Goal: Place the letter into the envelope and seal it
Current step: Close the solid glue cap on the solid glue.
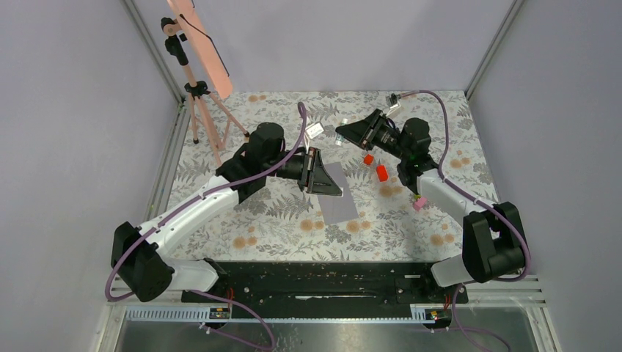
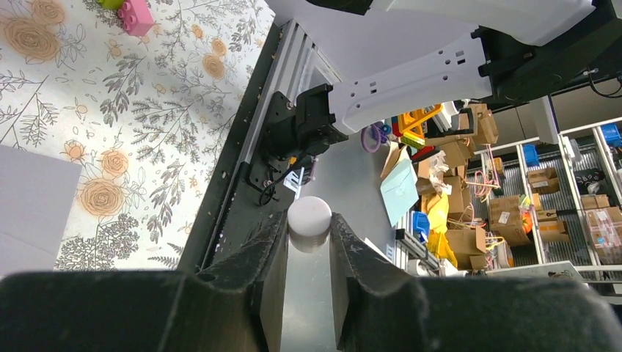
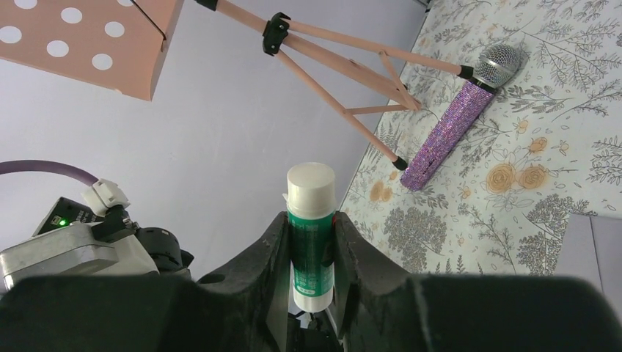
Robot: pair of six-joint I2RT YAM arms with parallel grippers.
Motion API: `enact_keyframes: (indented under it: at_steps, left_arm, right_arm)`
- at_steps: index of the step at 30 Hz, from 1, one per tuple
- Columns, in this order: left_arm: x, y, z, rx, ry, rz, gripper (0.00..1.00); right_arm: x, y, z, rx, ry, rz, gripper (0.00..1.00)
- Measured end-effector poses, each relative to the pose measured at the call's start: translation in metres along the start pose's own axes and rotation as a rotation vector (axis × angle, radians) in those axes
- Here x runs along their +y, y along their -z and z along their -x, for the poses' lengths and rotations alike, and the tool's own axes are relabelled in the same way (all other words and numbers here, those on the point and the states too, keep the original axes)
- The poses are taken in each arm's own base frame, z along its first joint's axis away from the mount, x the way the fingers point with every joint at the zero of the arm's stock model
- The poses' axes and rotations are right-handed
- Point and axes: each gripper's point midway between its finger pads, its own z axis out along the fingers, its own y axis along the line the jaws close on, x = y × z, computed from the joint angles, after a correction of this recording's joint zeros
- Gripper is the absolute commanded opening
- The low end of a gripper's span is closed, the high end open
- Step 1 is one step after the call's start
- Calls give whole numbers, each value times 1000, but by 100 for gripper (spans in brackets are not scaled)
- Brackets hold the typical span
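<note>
The envelope [image 1: 341,202] lies flat on the table [image 1: 293,220]. The letter is unseen, likely already inside, so sealing is in hand. Over the envelope's middle, the left gripper [image 2: 308,249] pinches a white cap [image 2: 309,216]. Beyond the envelope, the right gripper [image 3: 312,246] clamps 1 glue stick [image 3: 311,202]. The next move calls for bringing the glue to the flap.

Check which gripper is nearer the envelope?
Left. The left gripper, holding a white cap, is over the envelope's middle. The right gripper, holding a glue stick, sits beyond its far edge, apart from it.
</note>
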Motion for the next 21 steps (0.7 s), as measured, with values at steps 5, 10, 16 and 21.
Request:
enact_keyframes:
  at_steps: [5,10,16,21]
  left_arm:
    - [4,3,1,0,23,12,6]
    - [20,21,22,-77,74,57,7]
    - [24,35,49,-178,113,73,7]
    - [14,35,68,-256,132,37,7]
  right_arm:
    - [-2,3,-3,13,20,-15,0]
    - [6,14,-16,81,73,-13,0]
    - [34,37,-39,207,172,69,0]
    - [48,52,-55,313,227,114,0]
